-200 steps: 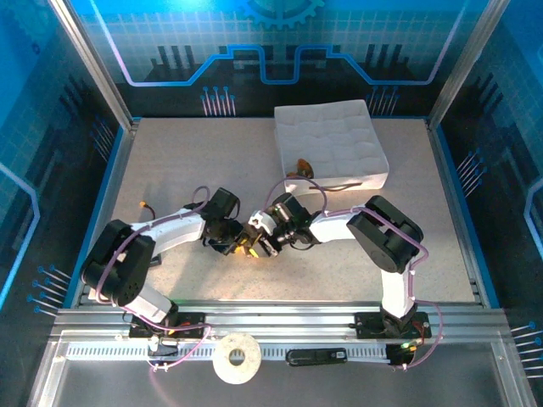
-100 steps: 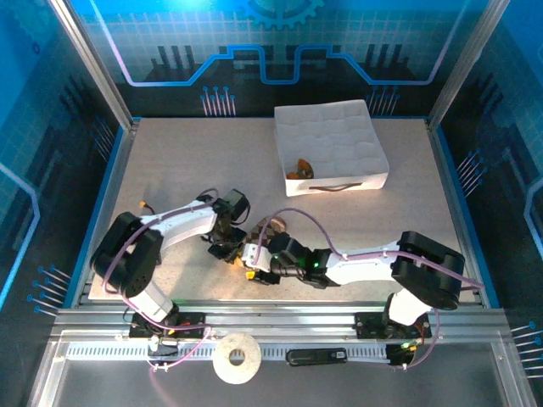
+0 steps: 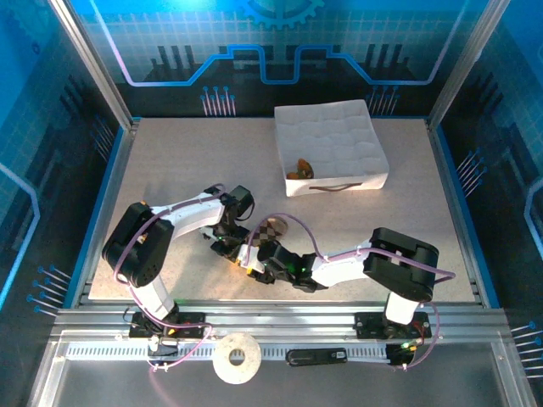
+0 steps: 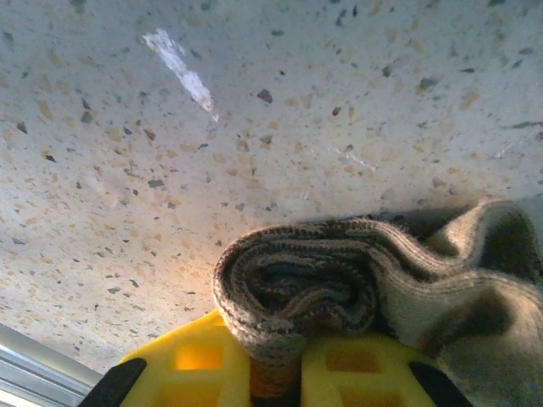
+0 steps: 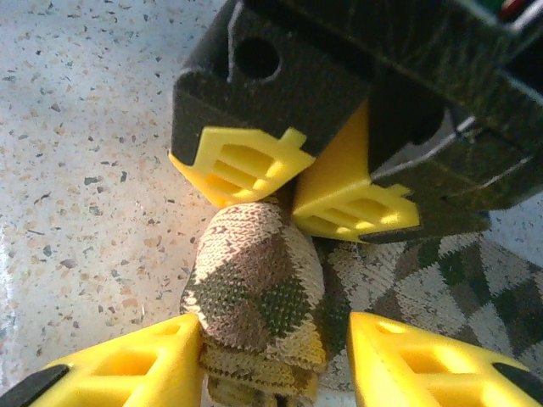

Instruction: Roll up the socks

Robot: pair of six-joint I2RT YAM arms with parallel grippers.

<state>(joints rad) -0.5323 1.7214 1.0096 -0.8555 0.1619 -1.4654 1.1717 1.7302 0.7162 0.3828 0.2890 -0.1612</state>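
— Where was the brown-and-beige argyle knit sock (image 4: 293, 284) at that moment?

— Just below the centre of the overhead frame, on the pale speckled stone-look table (image 4: 254, 102). It lay where the white left arm (image 3: 182, 219), coming from the lower left, met the white right arm (image 3: 348, 263), coming from the lower right. One end was wound into a tight roll. The rest trailed in wavy folds toward the right edge of the left wrist picture.

— And the left gripper (image 5: 293, 193)?

— Clamped on that roll. In its own wrist camera the yellow fingers (image 4: 182, 360) sat at the bottom edge, with the rolled end squeezed into the narrow slot between them. In the right wrist camera the same yellow tips pinched the top of the roll, mid-frame.

— What about the right gripper (image 5: 271, 343)?

— Its jaws stood partly apart, straddling the roll at the bottom of its own view. The lower-left finger touched the fabric. The lower-right one stood just beside it, with flat sock showing in the gap. It gripped nothing.

— Anything else?

— A white quilted square box (image 3: 339, 136) sat in the upper right of the overhead frame, well apart from both grippers. A small orange-and-olive fabric bundle (image 3: 299, 167) lay inside it at its lower-left corner, too small to make out further. A white tape roll (image 3: 236, 358) rested near the bottom edge.
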